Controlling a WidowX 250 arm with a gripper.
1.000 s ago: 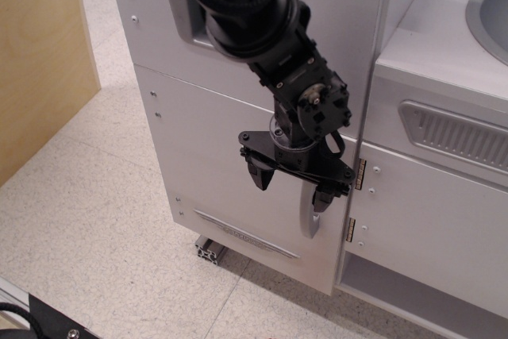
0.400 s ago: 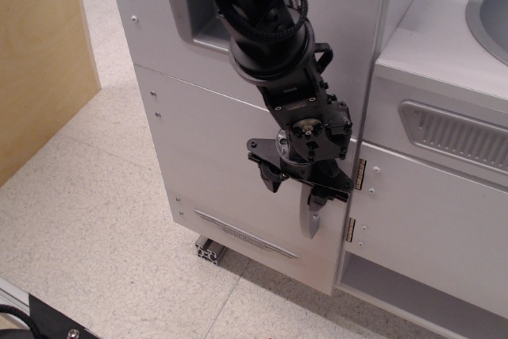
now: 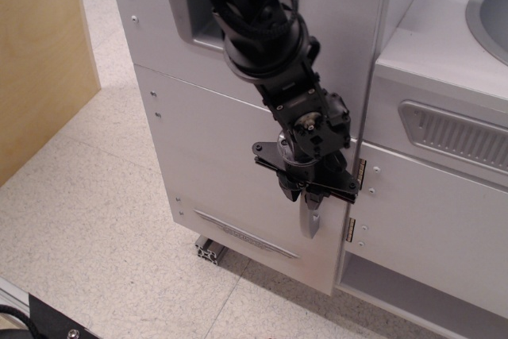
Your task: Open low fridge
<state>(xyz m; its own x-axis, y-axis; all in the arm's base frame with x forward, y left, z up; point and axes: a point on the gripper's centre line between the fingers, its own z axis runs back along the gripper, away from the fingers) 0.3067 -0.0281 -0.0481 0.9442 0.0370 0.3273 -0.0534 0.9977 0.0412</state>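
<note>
The low fridge [image 3: 218, 172] is the lower white compartment of the tall white unit in the middle of the scene. Its large flat door stands shut, flush with the panel above it. A thin silver trim strip [image 3: 246, 233] runs across the door close to its lower edge. The vertical silver bar handle [image 3: 308, 220] is at the right side of the door; only its lower end shows, because the arm covers the rest.

The gripper [image 3: 304, 193] hangs in front of the handle, pointing down at the floor. Its two black fingers are drawn close together around the upper part of the visible handle, so it looks clenched on the bar, but the contact itself is partly hidden by the gripper body.

Above the door there is the panel with a recessed grey dispenser [image 3: 194, 13], mostly behind the black arm [image 3: 258, 21]. Just to the right of the fridge is a smaller white cabinet door [image 3: 429, 228] with brass hinges [image 3: 359, 174]. At the far left stands a wooden panel [image 3: 40, 53], and under everything lies a speckled light floor [image 3: 95, 244].
</note>
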